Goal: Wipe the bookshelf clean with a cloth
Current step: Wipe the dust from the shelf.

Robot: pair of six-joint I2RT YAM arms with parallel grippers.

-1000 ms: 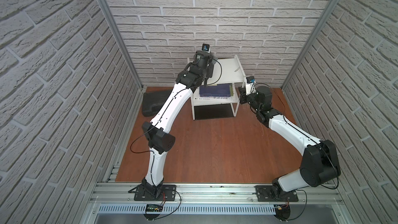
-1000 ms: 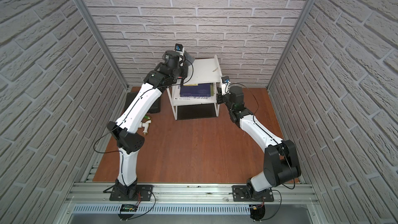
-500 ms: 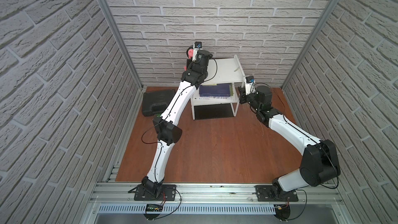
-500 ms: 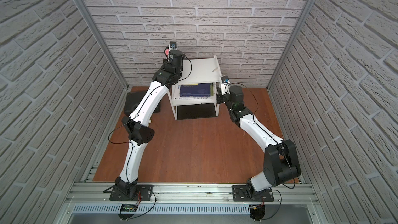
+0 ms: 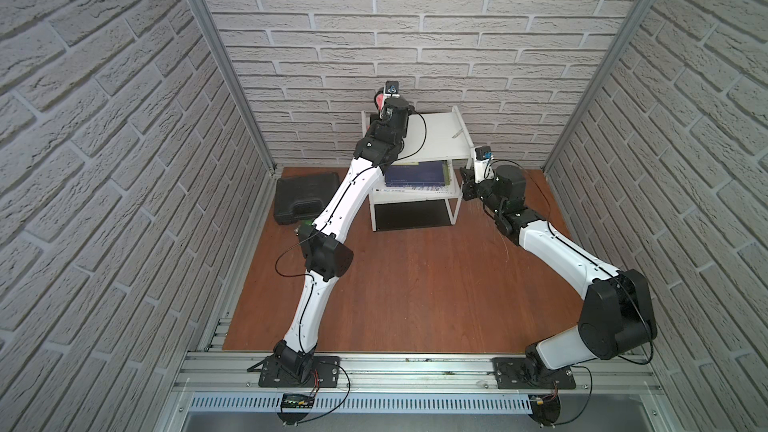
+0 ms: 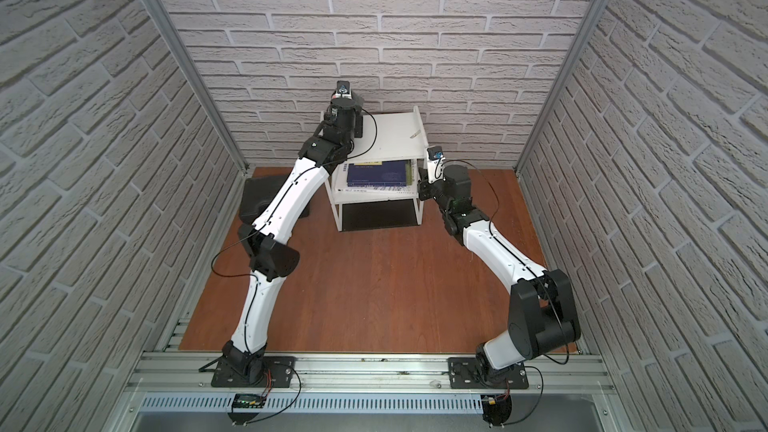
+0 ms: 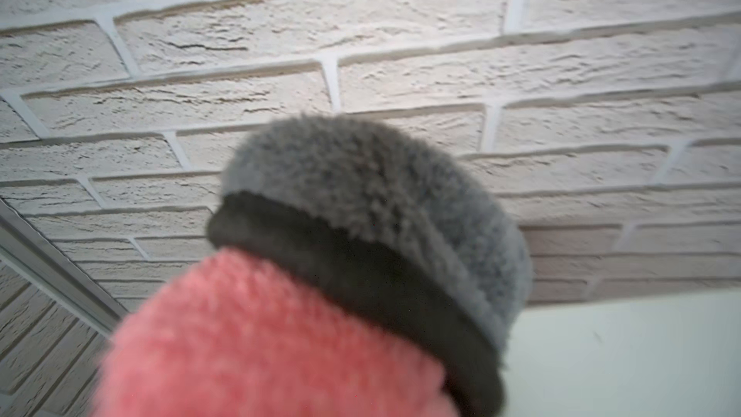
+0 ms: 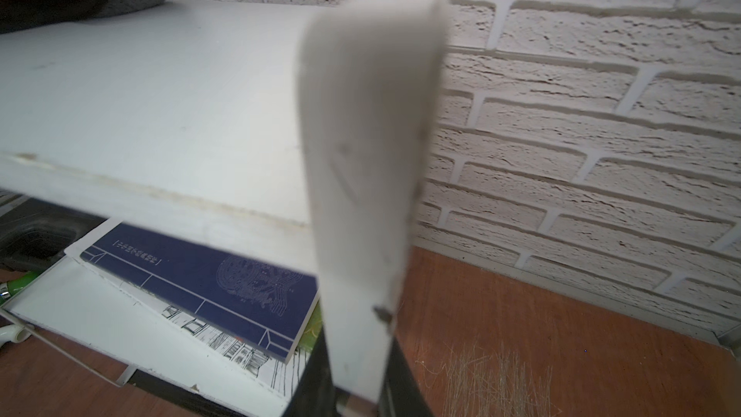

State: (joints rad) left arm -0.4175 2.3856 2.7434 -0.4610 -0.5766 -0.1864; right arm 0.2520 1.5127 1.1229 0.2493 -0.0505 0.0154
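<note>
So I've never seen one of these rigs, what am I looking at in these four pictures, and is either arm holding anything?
Two white-and-black robot arms are bolted to a rail at the front of a wooden table, walled in by brick-pattern panels. Two pictures look down from overhead, almost identical. The other two come from small cameras on each arm's wrist.

At the back stands a small white bookshelf with a blue book lying on its middle shelf. A black case lies on the table on the left arm's side of the bookshelf.

The left gripper is shut on a fluffy cloth, pink and grey with a dark band, at the top board's back corner; its wrist view is mostly filled by it. The right gripper is shut on the bookshelf's side panel, apparently steadying it.
</note>
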